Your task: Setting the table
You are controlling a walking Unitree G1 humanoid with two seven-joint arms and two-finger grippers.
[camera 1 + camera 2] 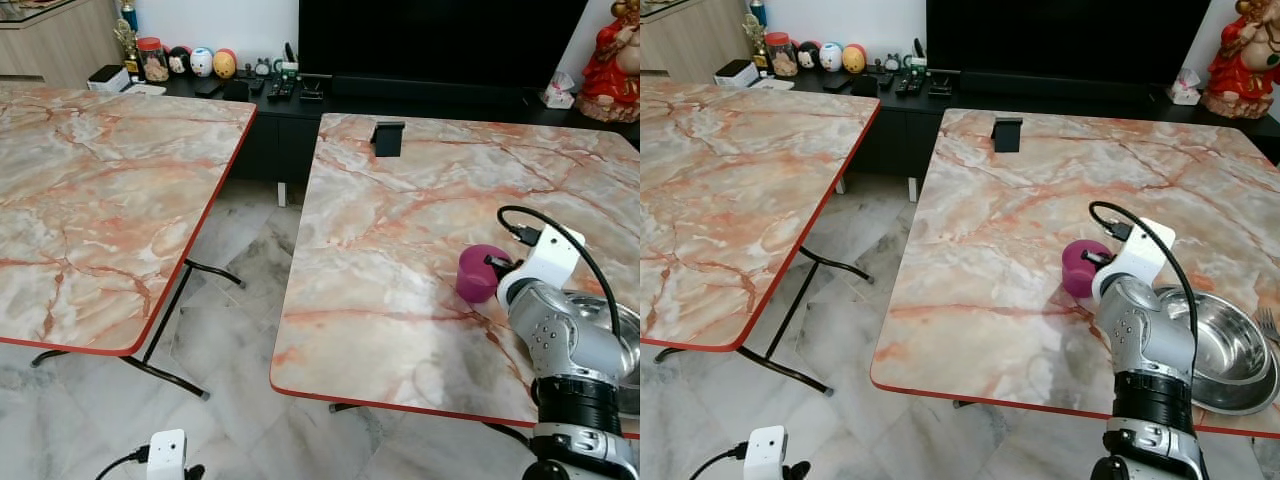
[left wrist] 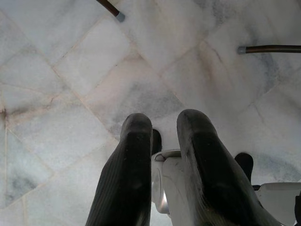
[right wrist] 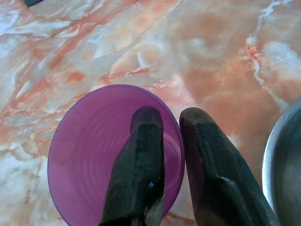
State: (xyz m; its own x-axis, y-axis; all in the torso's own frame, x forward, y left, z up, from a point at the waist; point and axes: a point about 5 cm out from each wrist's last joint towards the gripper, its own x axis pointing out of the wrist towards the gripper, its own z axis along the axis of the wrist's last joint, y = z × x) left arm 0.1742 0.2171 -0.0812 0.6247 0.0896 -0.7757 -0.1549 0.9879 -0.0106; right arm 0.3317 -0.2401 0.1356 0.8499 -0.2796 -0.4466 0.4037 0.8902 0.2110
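Observation:
A purple plastic cup (image 1: 1078, 266) stands upright on the marble table (image 1: 980, 240) on my right, near its front edge. My right gripper (image 3: 171, 117) is not yet shut on the purple cup (image 3: 89, 155) at its rim, with one finger inside and the other outside the wall. A steel bowl (image 1: 1228, 350) sits just right of the cup, and its rim (image 3: 287, 155) shows beside the outer finger. What looks like a fork (image 1: 1267, 322) lies at the bowl's far side. My left gripper (image 2: 164, 123) hangs idle over the floor with its fingers close together.
A second marble table (image 1: 720, 180) stands on my left, with a tiled floor gap (image 1: 855, 260) and folding legs between the two. A small black stand (image 1: 1007, 133) sits at the right table's far edge. Behind are a dark console with ornaments (image 1: 840, 58) and a red statue (image 1: 1245, 55).

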